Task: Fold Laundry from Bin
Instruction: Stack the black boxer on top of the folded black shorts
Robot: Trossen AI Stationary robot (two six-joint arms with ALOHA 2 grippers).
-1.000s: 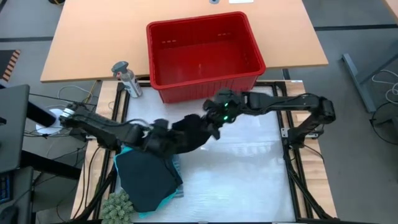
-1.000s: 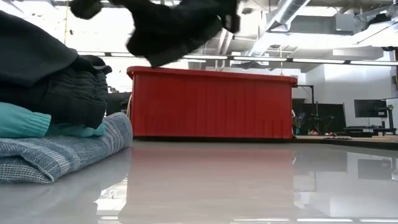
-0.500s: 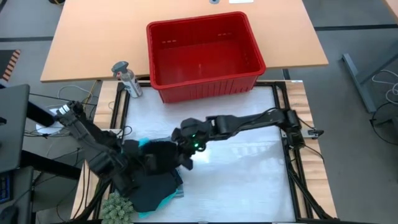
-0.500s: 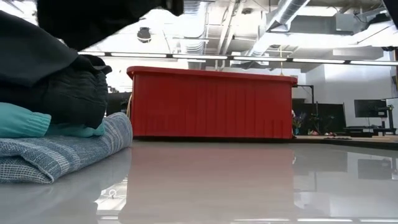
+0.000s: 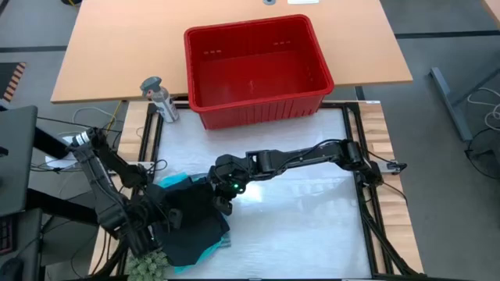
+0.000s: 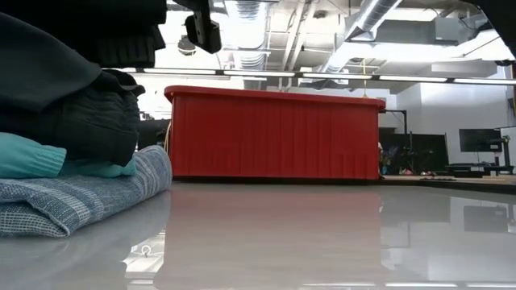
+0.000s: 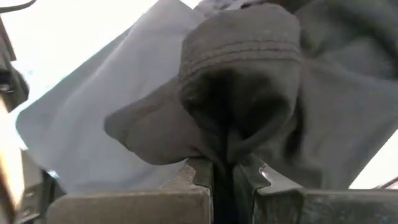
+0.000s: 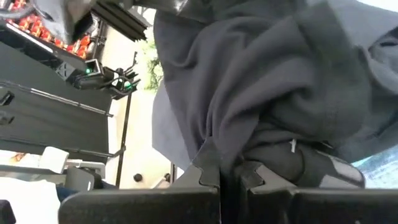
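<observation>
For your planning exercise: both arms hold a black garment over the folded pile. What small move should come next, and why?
Probably lower and open. The left gripper and right gripper both pinch the black garment with jaws shut, already above the stack, and the bin looks empty.

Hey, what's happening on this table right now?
Both arms hold one black garment over a stack of folded laundry at the table's front left. The left gripper and the right gripper are each pinched shut on its fabric. The red bin behind them looks empty.
</observation>
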